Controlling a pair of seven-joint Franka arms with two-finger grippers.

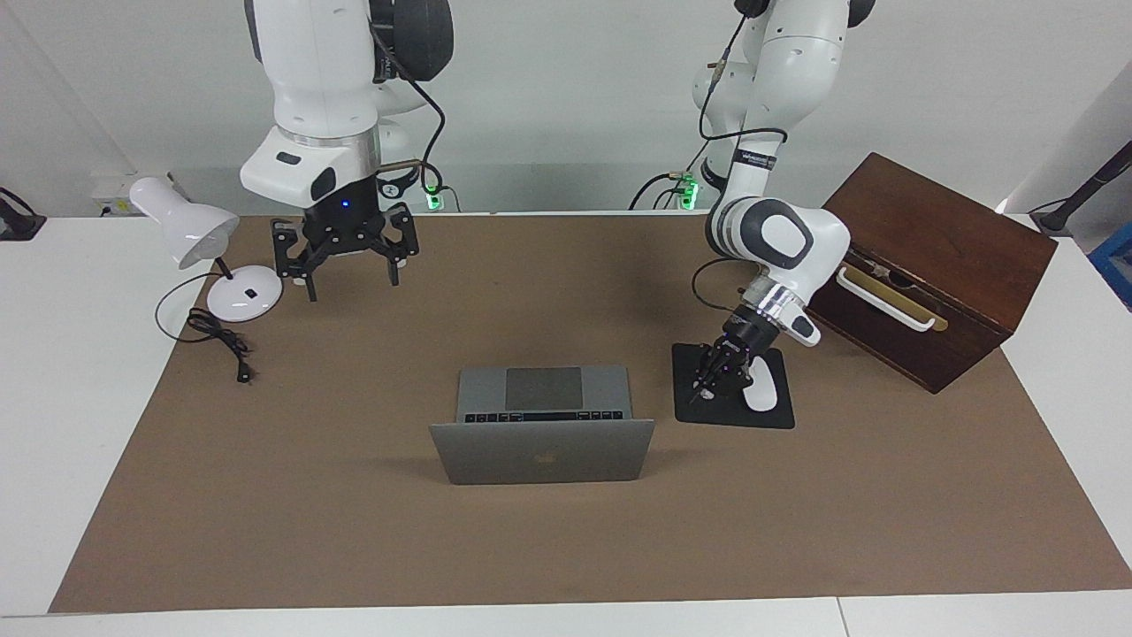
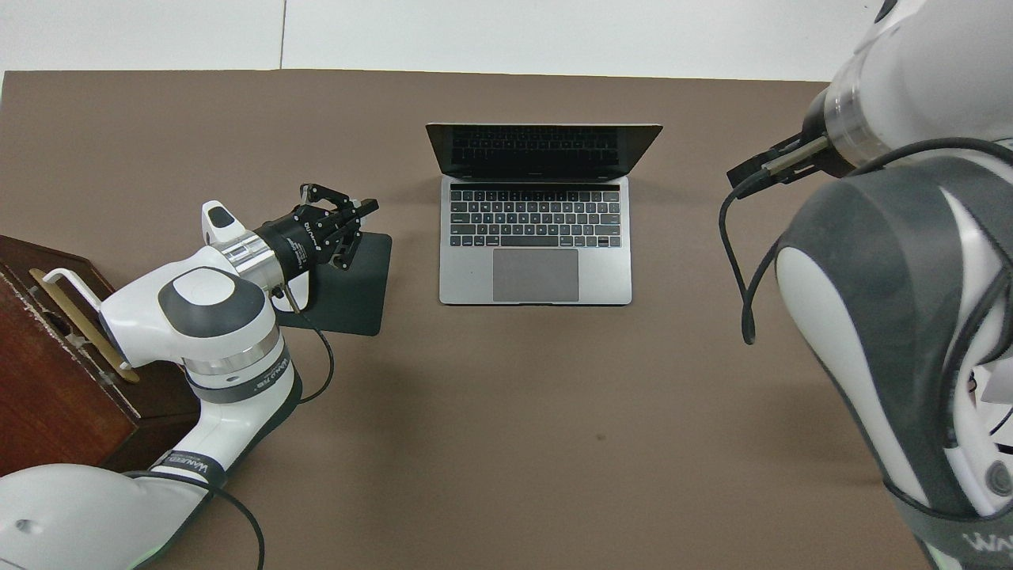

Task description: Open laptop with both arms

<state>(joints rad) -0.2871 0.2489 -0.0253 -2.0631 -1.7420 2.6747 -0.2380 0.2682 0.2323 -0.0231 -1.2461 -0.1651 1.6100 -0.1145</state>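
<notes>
The silver-grey laptop (image 1: 541, 451) (image 2: 536, 237) stands open at the table's middle, its lid upright and its black keys and grey trackpad showing. My right gripper (image 1: 349, 261) is open and empty, raised over the mat beside the lamp, well away from the laptop; in the overhead view the arm hides most of the lamp. My left gripper (image 1: 709, 387) (image 2: 362, 229) is closed and empty, low over the black mouse pad's (image 1: 707, 414) (image 2: 356, 297) laptop-side edge, a short way from the laptop.
A white mouse (image 1: 762, 394) lies on the pad, hidden under my left arm in the overhead view. A dark wooden box (image 1: 911, 265) (image 2: 47, 372) with a white handle stands at the left arm's end. A white desk lamp (image 1: 190, 230) and its black cable (image 1: 221, 341) are at the right arm's end.
</notes>
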